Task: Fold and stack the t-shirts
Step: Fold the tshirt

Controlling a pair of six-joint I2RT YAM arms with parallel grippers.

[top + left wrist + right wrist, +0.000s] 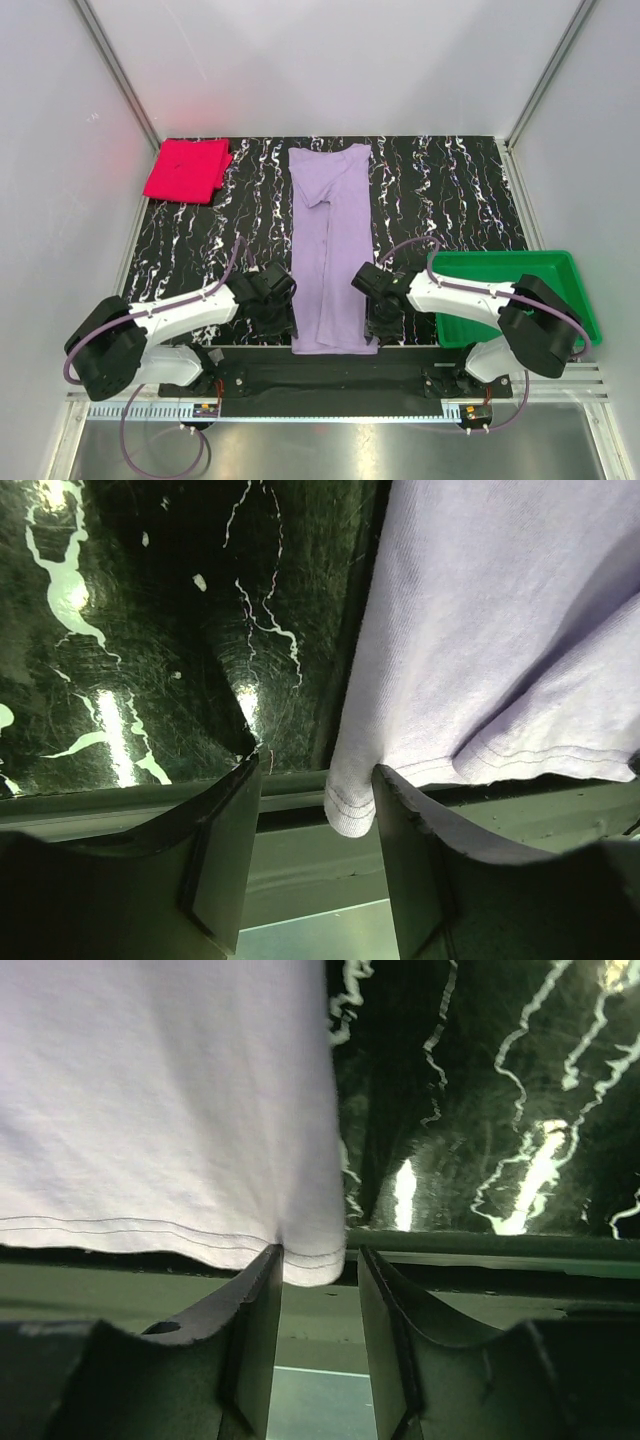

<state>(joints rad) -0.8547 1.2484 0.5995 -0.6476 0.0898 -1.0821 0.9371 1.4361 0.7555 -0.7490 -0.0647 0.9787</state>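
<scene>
At the near edge of the table, the left gripper and the right gripper are placed low, one at each near corner of the lavender shirt. Both claws are seen released, with the jaws spread, and in each wrist view a hem corner lies in the gap between the fingers. In the left wrist view the cloth seems to lean on one finger, but real contact cannot be confirmed from this angle. Nothing is grasped yet.

The lavender shirt is laid as a long narrow strip, folded lengthwise, running from the near edge toward the far side in the middle of the table. The cloth is judged to be light, thin and very soft. It will sag and wrinkle when lifted. It is best taken by both hem corners together, on the stitched hem where the fabric is thicker, and carried evenly so that the strip is not twisted.

The table surface is black with white veins and looks glossy, so the cloth is expected to slide on it easily. A green tray stands at the right, beside the right arm. In the far left corner the pink-red shirt lies as a folded square, well apart from the lavender one. The space is closed by plain white walls.
</scene>
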